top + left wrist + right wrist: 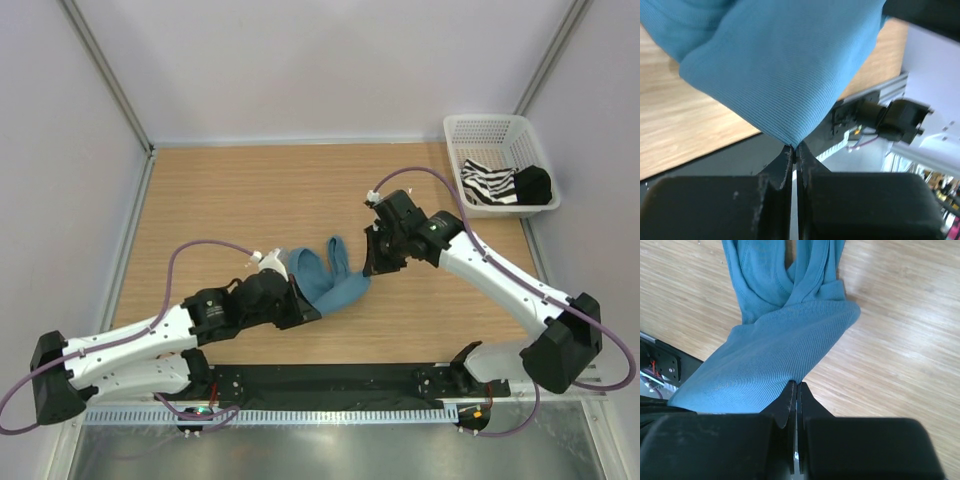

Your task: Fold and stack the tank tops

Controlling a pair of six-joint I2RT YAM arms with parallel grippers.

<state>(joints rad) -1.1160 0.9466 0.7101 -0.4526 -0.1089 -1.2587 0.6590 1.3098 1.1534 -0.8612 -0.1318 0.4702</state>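
The teal-blue tank top (325,276) hangs bunched between my two grippers over the middle of the table, its straps trailing onto the wood (785,275). My left gripper (300,298) is shut on one corner of its hem (795,145). My right gripper (368,268) is shut on the other corner (796,382). The cloth stretches between them (775,65). The black and white striped tank top (488,184) lies in the white mesh basket (480,128) at the far right.
A black cloth item (534,184) lies in the basket beside the striped top. The black strip along the table's near edge (330,384) runs below the arms. Grey walls close in the left, back and right.
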